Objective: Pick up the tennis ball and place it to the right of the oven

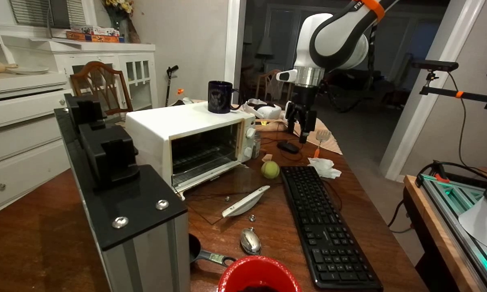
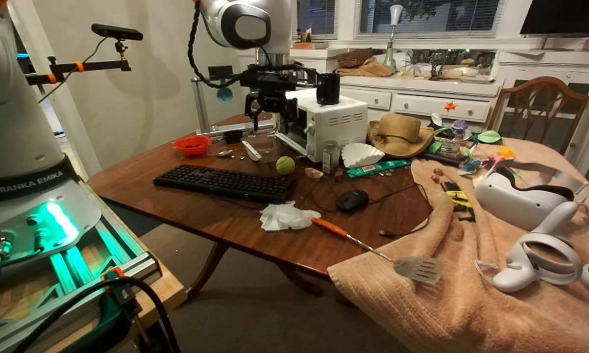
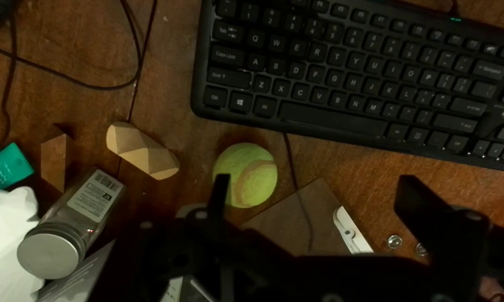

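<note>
Ball (image 3: 245, 175) sat on counter (image 2: 128, 169) between oven (image 1: 199, 150) and keyboard (image 3: 352, 84); tool (image 3: 315, 180) hung higher, spread wide, grasping nothing. Ball was probably light, springy, grippy, hardly fragile, apt to roll; best hold looked like opposite sides at mid-height. Counter was cluttered brown wood; white drawers (image 1: 28, 134) stood beyond.

The keyboard (image 2: 221, 182) lies along the table (image 2: 226, 215) edge nearest my base (image 2: 15, 208); below my fingers (image 3: 424, 205), the tennis ball (image 2: 285, 165) rests between keyboard and oven (image 2: 343, 125), the mug (image 2: 328, 89) on top. A towel (image 2: 387, 314) covers the edge at one end, the mouse (image 2: 352, 201) between it and keyboard; the bowl (image 2: 191, 146) sits nearer the opposite edge.
</note>
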